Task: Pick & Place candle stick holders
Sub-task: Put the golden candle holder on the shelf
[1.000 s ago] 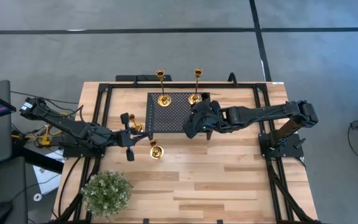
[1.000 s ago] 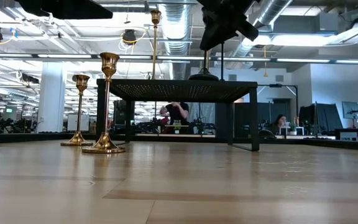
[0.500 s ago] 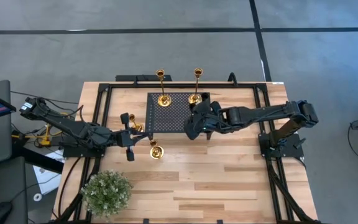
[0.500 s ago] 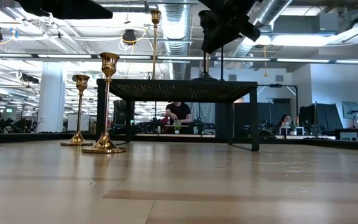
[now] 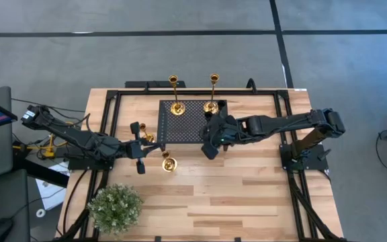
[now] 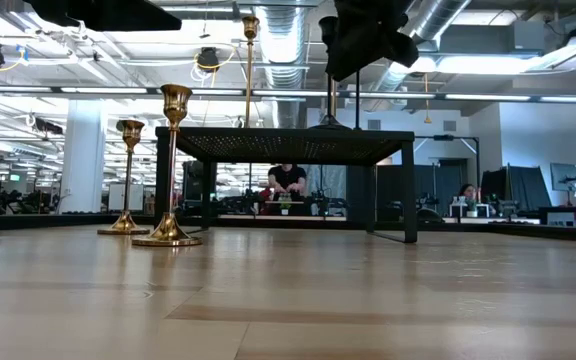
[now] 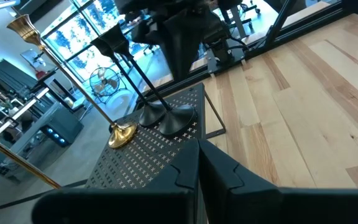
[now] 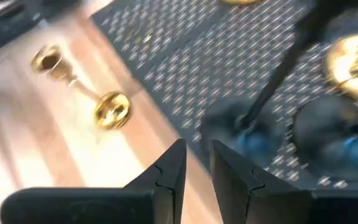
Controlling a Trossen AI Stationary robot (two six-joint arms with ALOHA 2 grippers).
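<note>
Two tall gold holders point(image 5: 175, 95) point(image 5: 212, 94) stand by their round bases on the black perforated stand point(image 5: 183, 124). Two black holders point(image 7: 151, 109) point(image 7: 180, 115) stand on it too, near its right end. Two short gold holders point(image 5: 144, 136) point(image 5: 168, 163) stand on the table, one left of the stand and one in front of its near left corner. My right gripper point(image 5: 209, 149) hovers over the stand's near right corner, narrowly open and empty point(image 8: 197, 165). My left gripper point(image 5: 140, 148) waits shut point(image 7: 199, 163) between the two short gold holders.
A green potted plant point(image 5: 115, 207) stands at the near left corner. A black frame point(image 5: 106, 121) runs along the table's edges. Bare wood point(image 5: 247, 195) lies near and right of the stand. People sit at desks point(image 6: 288, 185) in the room behind.
My right gripper has drawn back from the black holder on the stand toward the table's near edge. The black holder stays upright on the stand.
</note>
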